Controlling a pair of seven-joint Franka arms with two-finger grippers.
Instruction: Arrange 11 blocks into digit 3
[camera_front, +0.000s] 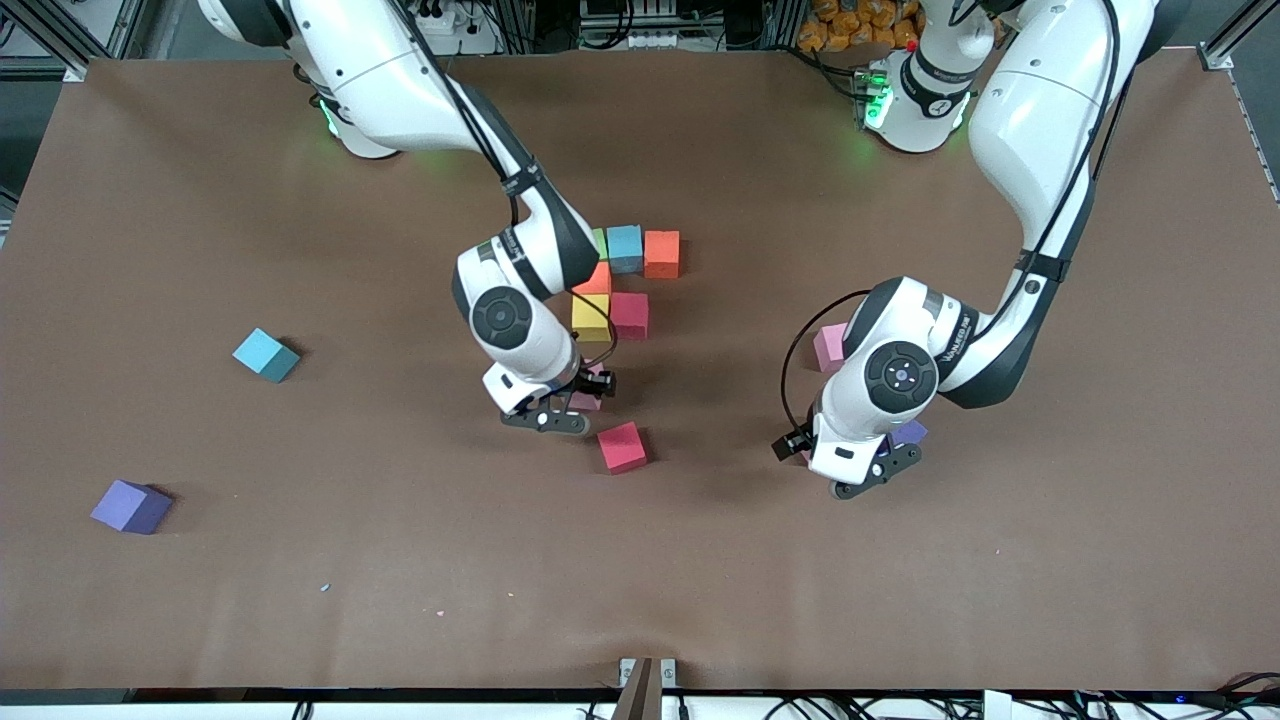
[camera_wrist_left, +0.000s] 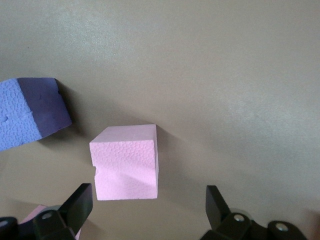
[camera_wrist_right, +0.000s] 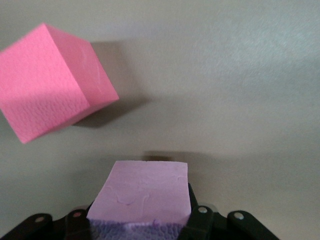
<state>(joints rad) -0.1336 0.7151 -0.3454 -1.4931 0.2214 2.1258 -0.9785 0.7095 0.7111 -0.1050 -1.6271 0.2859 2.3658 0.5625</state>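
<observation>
While the right gripper, at the centre of the front view, clamps a pale pink block just above the table, a red block lies just below it. Above them sits the partly built digit 3: green, blue and orange cubes in a row, with orange, yellow and red under it. Right of centre, the left gripper hangs with fingers spread wide, holding nothing, over another pink block beside a purple block.
</observation>
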